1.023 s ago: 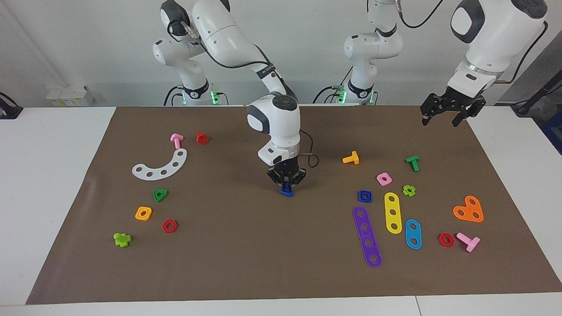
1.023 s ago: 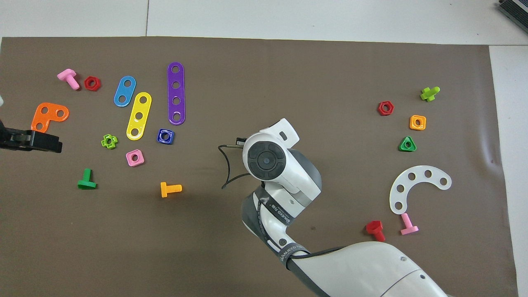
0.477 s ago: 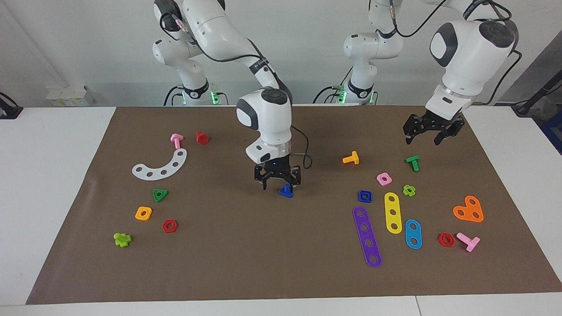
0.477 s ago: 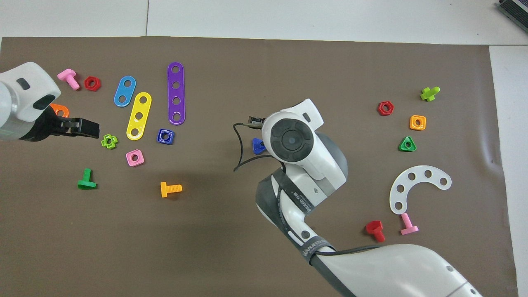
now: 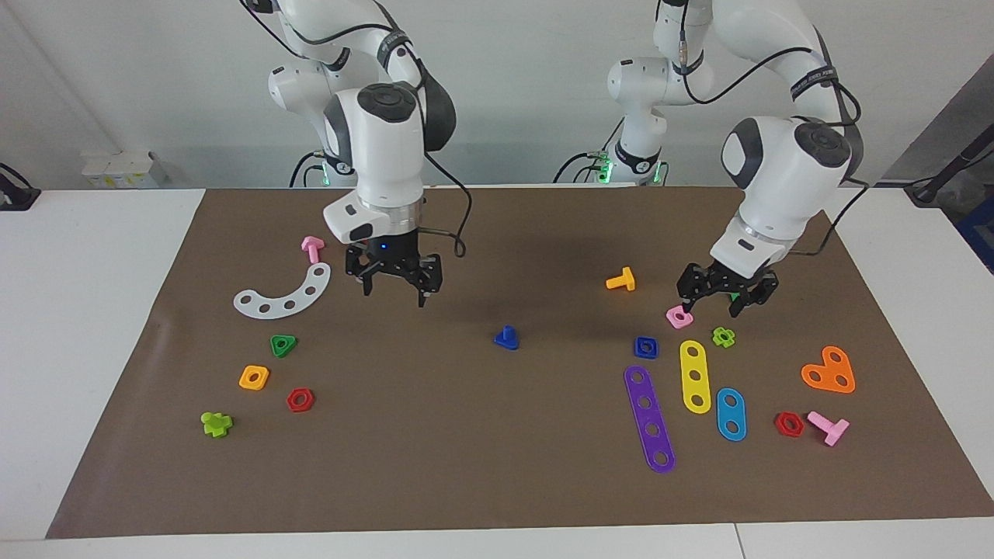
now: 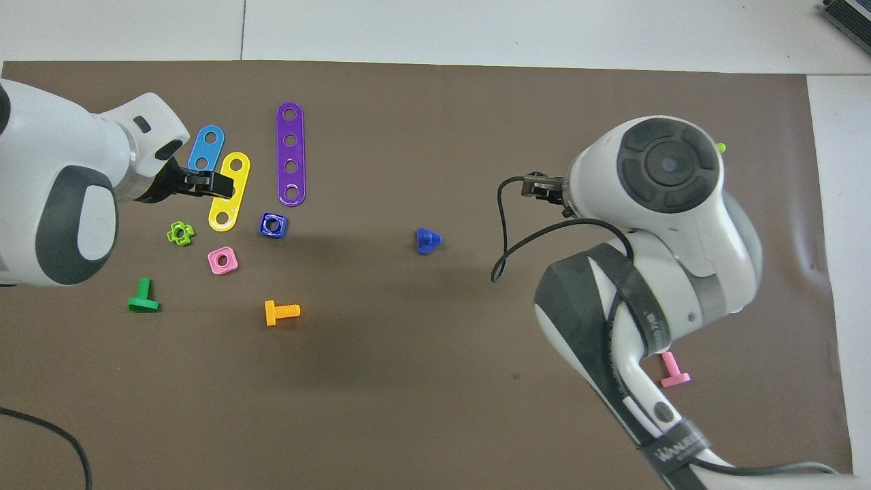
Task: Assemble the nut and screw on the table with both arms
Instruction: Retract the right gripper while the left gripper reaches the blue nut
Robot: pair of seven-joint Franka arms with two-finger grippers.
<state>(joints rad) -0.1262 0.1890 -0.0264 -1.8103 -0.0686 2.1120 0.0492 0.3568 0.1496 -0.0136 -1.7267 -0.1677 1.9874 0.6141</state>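
The dark-blue screw (image 5: 506, 338) stands head down, stem up, alone in the middle of the brown mat (image 5: 497, 450); it also shows in the overhead view (image 6: 427, 240). The dark-blue square nut (image 5: 645, 347) lies flat toward the left arm's end, beside the purple strip; it also shows in the overhead view (image 6: 273, 224). My right gripper (image 5: 394, 293) is open and empty, raised over bare mat toward the right arm's end from the screw. My left gripper (image 5: 721, 304) is open and empty, raised over the yellow strip; it also shows in the overhead view (image 6: 204, 182).
Around the nut lie a pink square nut (image 5: 679, 316), a light-green nut (image 5: 723, 337), yellow (image 5: 695, 376), purple (image 5: 649, 418) and blue (image 5: 731, 414) strips, and an orange bolt (image 5: 621, 279). A white curved strip (image 5: 283, 293) and a green triangular nut (image 5: 283, 345) lie toward the right arm's end.
My right gripper let go of the screw, rose and moved away toward the right arm's end. My left gripper came in from the mat's edge and down over the parts near the nut.
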